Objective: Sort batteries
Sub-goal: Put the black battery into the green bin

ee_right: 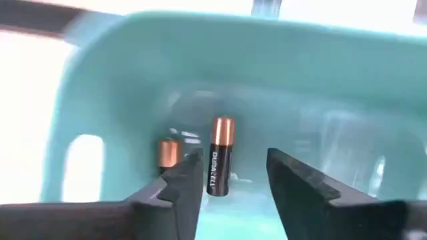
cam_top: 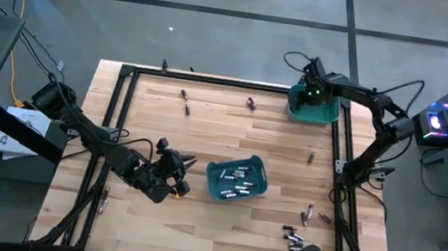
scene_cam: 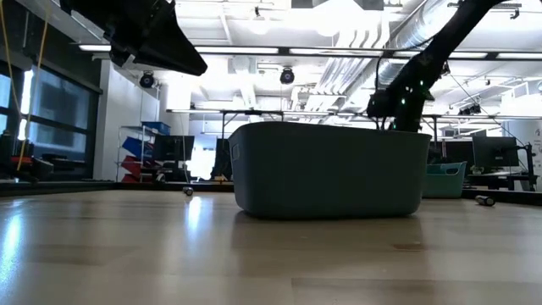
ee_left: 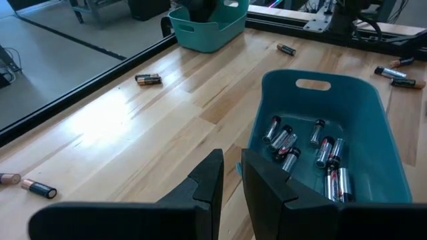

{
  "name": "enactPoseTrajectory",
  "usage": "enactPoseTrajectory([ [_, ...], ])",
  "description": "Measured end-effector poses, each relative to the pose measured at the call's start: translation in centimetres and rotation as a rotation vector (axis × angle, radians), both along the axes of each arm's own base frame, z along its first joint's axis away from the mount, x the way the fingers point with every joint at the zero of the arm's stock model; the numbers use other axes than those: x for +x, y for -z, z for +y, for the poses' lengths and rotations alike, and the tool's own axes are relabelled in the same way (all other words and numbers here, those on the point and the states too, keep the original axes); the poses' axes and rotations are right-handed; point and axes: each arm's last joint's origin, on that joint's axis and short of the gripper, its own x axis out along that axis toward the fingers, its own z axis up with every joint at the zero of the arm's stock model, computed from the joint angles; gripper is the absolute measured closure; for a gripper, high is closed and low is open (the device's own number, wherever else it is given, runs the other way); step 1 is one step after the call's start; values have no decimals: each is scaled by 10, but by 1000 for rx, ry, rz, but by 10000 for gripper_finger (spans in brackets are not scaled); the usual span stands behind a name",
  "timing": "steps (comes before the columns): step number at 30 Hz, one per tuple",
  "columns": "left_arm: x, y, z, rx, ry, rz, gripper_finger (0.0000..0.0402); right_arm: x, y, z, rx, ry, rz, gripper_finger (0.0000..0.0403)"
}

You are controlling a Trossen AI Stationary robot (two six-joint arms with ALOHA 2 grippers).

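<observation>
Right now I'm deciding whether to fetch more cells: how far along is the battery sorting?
Done: several silvery batteries lie in the middle bin. In hand: the right gripper, open inside the corner bin, is releasing a black-and-copper battery. Left: loose batteries scattered on the table; the left gripper waits empty.

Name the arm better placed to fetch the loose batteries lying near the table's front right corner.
Right, probably. The right end effector stands open over the far bin, having nothing held, and shares that side with the loose batteries. The left end effector sits left of the centre bin.
</observation>
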Motion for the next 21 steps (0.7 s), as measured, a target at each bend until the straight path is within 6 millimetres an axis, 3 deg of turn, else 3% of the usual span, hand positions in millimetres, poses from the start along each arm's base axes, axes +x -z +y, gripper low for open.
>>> enactPoseTrajectory([
  [6, 0, 0, 0, -1, 1, -4, 355, 5, -66, 9, -206, -16, -41, 234],
  [11, 0, -1, 0, 10, -3, -5, 355, 36, -108, 37, -429, -230, -155, 238],
  [15, 0, -1, 1, 48, -20, -5, 355, 76, -101, 60, -422, -497, -266, 238],
  [21, 2, -3, 3, 67, -28, -12, 355, 127, -53, 70, -357, -654, -259, 238],
])
